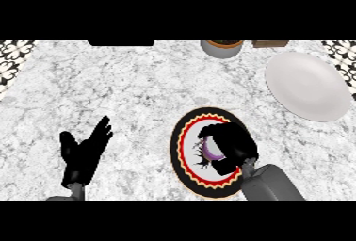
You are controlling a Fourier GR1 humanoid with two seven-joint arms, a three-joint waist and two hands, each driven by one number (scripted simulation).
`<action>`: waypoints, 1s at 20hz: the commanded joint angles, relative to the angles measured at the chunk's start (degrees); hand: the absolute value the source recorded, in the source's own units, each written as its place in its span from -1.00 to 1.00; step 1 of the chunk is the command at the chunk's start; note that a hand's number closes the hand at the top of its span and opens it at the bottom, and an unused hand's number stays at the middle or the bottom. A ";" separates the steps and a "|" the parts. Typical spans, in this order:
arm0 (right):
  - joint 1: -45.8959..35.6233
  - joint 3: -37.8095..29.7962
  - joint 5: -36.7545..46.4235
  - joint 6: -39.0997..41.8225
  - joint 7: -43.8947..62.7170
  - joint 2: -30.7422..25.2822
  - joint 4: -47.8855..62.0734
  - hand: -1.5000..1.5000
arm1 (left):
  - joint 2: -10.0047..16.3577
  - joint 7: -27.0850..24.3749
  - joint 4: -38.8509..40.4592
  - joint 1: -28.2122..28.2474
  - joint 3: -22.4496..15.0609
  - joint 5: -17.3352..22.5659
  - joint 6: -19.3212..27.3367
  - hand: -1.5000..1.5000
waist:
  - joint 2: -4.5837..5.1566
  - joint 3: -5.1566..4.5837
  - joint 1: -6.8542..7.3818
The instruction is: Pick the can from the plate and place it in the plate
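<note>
Black-rimmed plate (207,112) with red-and-yellow zigzag band; plain white plate (306,84); purple can (211,151); grey-marbled counter (125,84).

Left robot hand (83,157) rests open, well left of the patterned plate (178,141), fingers straight and pointing up, thumb spread. Right robot hand (233,143) sits over the plate, fingers curled round the can (211,151), mostly hiding it. Its grey forearm (272,186) crosses the plate's lower right rim.

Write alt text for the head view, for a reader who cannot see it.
The right hand has its fingers curled round a can at the middle of a patterned plate. A white plate lies farther back on the right of the counter. The left hand rests open at lower left.
</note>
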 commanded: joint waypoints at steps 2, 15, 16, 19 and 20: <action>0.54 1.66 5.41 -3.86 -4.23 1.04 3.65 1.00 | -1.38 1.96 -3.45 1.19 -1.00 -1.19 0.56 0.00 | -0.02 0.01 -0.01; 21.32 1.12 4.32 -17.83 -20.44 -7.13 -16.31 1.00 | -2.16 -0.89 -0.10 1.51 0.19 -2.05 0.08 0.00 | -0.46 0.03 -1.94; 24.10 -1.57 1.83 -18.95 -24.69 -11.12 -18.35 1.00 | -0.49 -0.46 -1.66 3.65 1.76 0.20 -1.86 0.00 | -0.55 0.05 -1.97; 31.51 -4.14 -2.61 -24.27 -32.49 -14.63 -25.61 1.00 | -0.14 -0.62 0.62 1.32 2.66 -0.85 -0.75 0.00 | -0.50 0.06 -2.93; 32.13 -6.42 -5.04 -26.56 -33.89 -13.71 -26.91 1.00 | -2.27 -0.39 -1.13 2.79 0.52 -1.79 0.56 0.00 | -0.56 0.10 -2.71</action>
